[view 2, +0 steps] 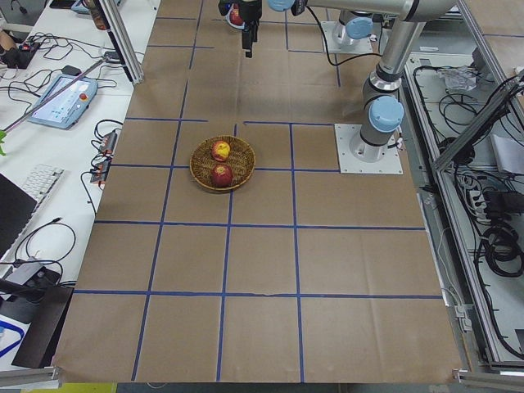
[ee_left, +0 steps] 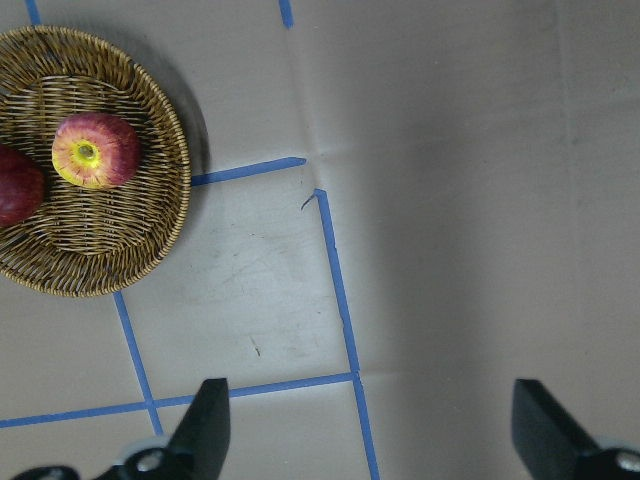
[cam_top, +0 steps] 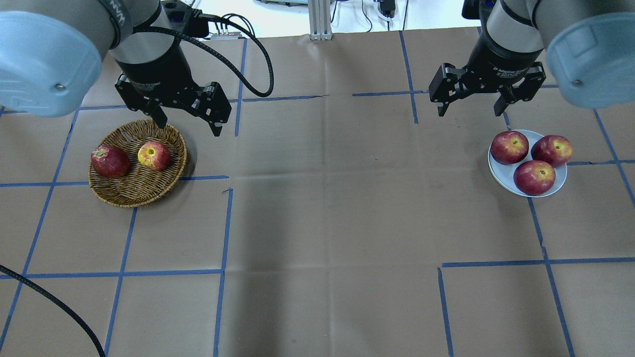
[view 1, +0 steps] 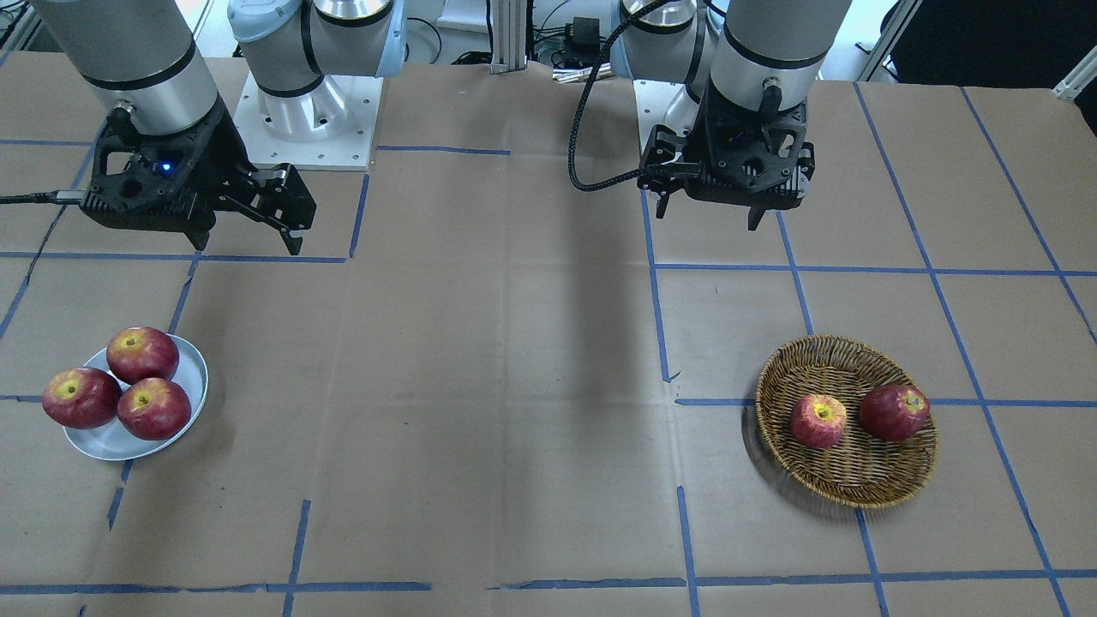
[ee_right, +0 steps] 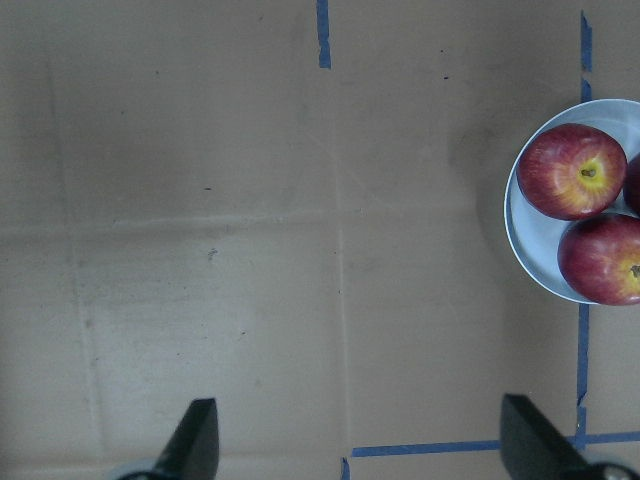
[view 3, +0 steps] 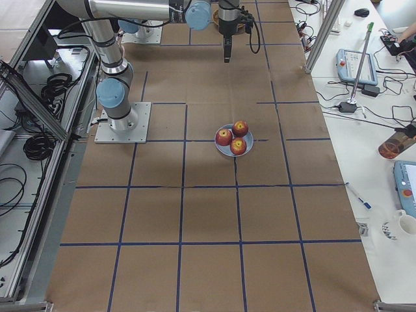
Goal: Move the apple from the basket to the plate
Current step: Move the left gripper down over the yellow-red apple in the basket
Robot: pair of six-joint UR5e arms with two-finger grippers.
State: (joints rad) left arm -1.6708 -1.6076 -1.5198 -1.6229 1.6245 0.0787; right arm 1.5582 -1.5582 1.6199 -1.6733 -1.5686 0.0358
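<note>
The apple [cam_top: 154, 155] lay in the basket [cam_top: 139, 191] at the upper left of the overhead view. It sat stem hollow upward on the weave, to the right of a darker apple [cam_top: 110, 161], with what looked like a slim gap between them. That upright, exposed seating probably suited a grasp from above, since the shallow rim did not hem the fruit in. The left fingers [cam_top: 159, 118] hung spread wide and empty above the basket's top edge. They were offset toward the frame's middle, so in the left wrist view the basket sat in the upper left corner, not between the two tips at the bottom. By my reading the reach had not begun, and the arm would need to shift over the fruit before lowering. At the upper right, the right fingers [cam_top: 441, 105] were likewise spread and held nothing, poised high up and to one side of the plate [cam_top: 498, 172], likely parked clear of the drop spot. Three red apples [cam_top: 534, 177] already crowded that plate, leaving little bare white. A fourth would probably have to nest among them or risk rolling onto the bench [cam_top: 322, 223].
</note>
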